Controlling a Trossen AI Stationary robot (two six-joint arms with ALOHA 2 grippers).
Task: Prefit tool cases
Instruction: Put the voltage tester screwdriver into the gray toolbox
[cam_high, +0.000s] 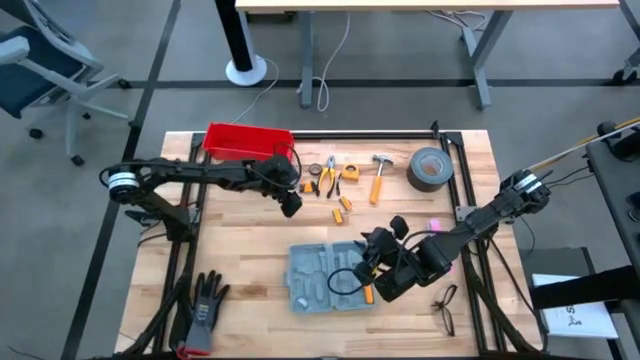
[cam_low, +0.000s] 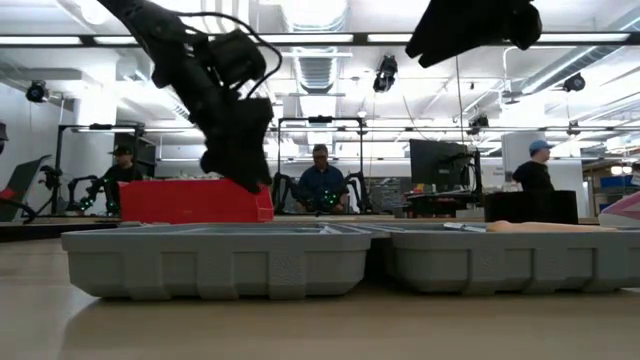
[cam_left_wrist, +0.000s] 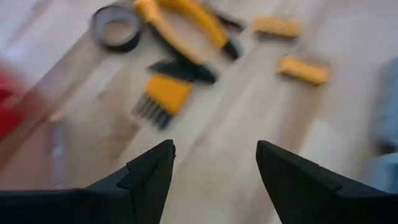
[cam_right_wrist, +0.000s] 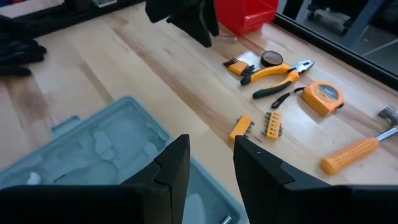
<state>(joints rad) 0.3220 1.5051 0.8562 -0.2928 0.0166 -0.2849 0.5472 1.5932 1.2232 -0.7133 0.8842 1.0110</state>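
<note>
**Both arms over table, case lying open**

Grey-blue tool case (cam_high: 328, 275) lies open flat on the wooden table (cam_high: 240, 250), near front edge, moulded slots up. Right gripper (cam_right_wrist: 211, 165) hangs well above the case's right half, fingers a little apart, nothing betw. them. Left gripper (cam_left_wrist: 214, 165) hovers nr the red bin (cam_high: 246, 140), left of the pliers (cam_left_wrist: 186, 28) & yellow bit holders (cam_left_wrist: 303, 70); jaws spread, empty. Hammer (cam_high: 379, 178), tape roll (cam_high: 430, 168) at back right; black glove (cam_high: 205, 305) front left.
</note>
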